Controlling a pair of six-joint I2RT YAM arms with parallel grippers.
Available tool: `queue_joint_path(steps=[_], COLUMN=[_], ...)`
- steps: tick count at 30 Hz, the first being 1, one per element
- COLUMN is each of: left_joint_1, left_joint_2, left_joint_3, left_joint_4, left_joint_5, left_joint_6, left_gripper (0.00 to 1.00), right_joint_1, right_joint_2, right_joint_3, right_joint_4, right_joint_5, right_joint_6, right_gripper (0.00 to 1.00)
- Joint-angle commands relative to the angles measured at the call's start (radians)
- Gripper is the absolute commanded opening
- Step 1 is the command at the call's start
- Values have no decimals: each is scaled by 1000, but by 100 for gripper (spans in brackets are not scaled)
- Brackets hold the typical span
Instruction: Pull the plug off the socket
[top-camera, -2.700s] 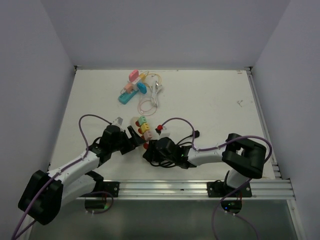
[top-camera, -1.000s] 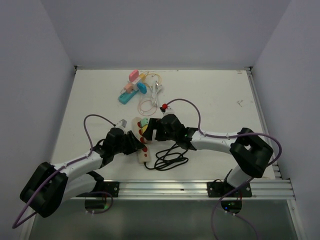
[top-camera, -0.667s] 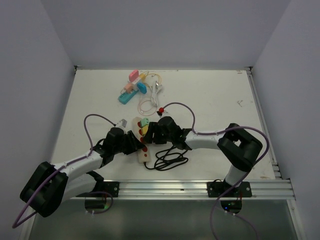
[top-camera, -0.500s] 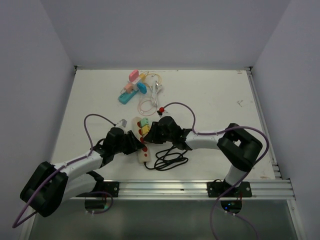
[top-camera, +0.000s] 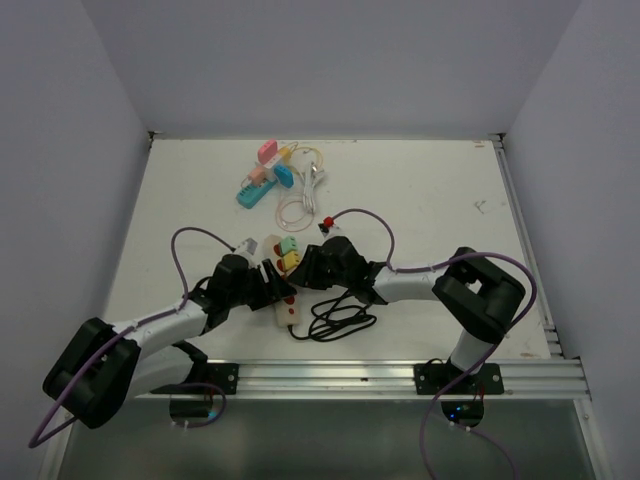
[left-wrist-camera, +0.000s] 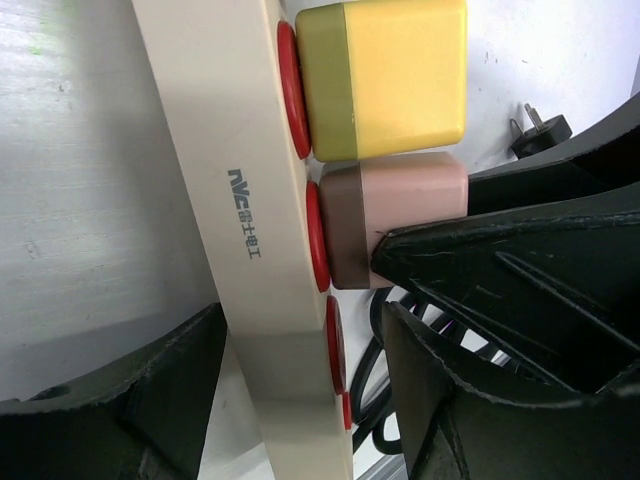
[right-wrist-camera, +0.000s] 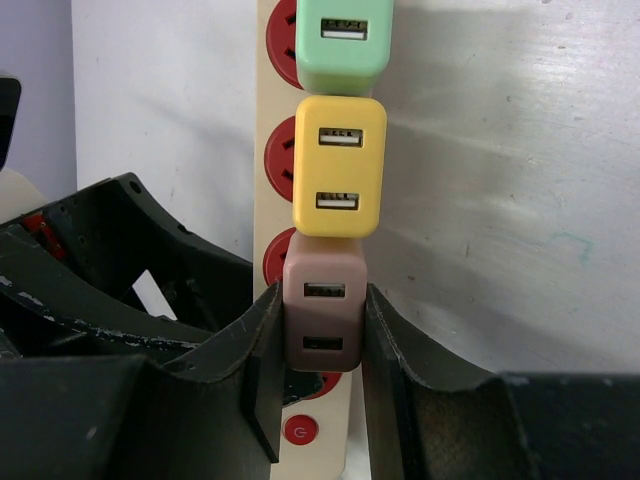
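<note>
Right gripper (right-wrist-camera: 322, 335) advanced, jaws pinching the half-hidden pink plug (right-wrist-camera: 322, 300); left gripper (left-wrist-camera: 300, 335) spreads jaws astride the strip (left-wrist-camera: 235, 150).

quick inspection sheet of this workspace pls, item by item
surface: white table, bare on its right side
job's things: cream power strip carrying green plug, yellow plug and pink plug, all seated
clutter: blue strip with pink plugs and a white cable coil at the far side
end effectors: right end effector shut on the pink plug's sides; left end effector straddles the power strip, clamping unclear
cables: black cord coiled near the strip; purple cables looping off both arms
surroundings: plain walls, metal rail at the near edge
</note>
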Motion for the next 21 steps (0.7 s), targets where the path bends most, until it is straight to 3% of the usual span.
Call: queue_joint_path(steps=[1, 5, 8, 14, 21], left_joint_1=[-4, -4, -8, -11, -10], left_joint_2=[17, 45, 66, 72, 69], left_joint_3=[2, 5, 6, -14, -37], left_joint_4=[48, 59, 56, 28, -67], left_joint_5=[16, 17, 17, -9, -104], left_joint_6=[14, 7, 4, -18, -94], left_gripper=[68, 60, 49, 3, 0], right_joint_1=[7, 10, 11, 8, -24], right_joint_2=[-8, -8, -7, -33, -126], right_joint_3=[-4, -6, -7, -32, -101], right_joint_4=[76, 80, 85, 82, 90], right_joint_5=[-18, -18, -20, -11, 3], right_joint_6=[18, 21, 26, 26, 36], right_gripper=[0, 0, 0, 0, 0])
